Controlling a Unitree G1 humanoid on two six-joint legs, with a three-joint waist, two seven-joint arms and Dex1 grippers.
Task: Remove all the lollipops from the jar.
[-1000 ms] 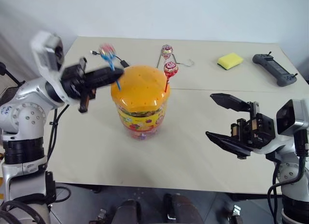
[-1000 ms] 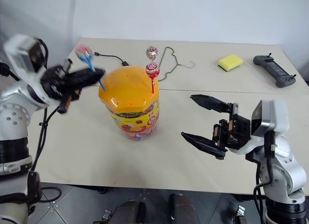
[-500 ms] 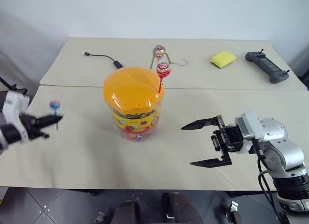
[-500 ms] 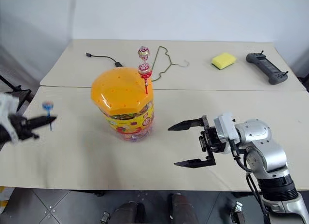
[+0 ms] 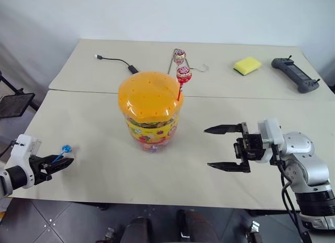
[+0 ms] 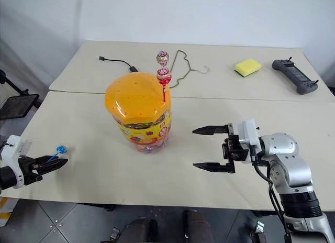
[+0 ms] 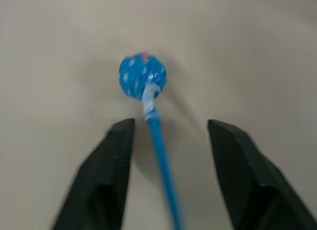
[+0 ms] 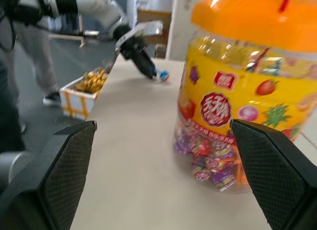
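Note:
The jar, a clear tub with a domed orange lid and a yellow label, stands mid-table. Two lollipops stick up from the lid's far right edge, one on a red stick and one on a pale stick behind it. A blue-stick lollipop is at the table's front left. Its stick runs between the fingers of my left gripper, which is open and touches neither side of it. My right gripper hovers open to the right of the jar, pointing at it, with nothing between its fingers.
At the back of the table are a yellow sponge, a black controller, a wire hanger and a black cable. The right wrist view shows a person and a box on the floor beyond the table's left edge.
My left arm carried the blue-stick lollipop from beside the jar lid down to the table's front left, and its fingers have opened off the stick. My right gripper sank slightly.

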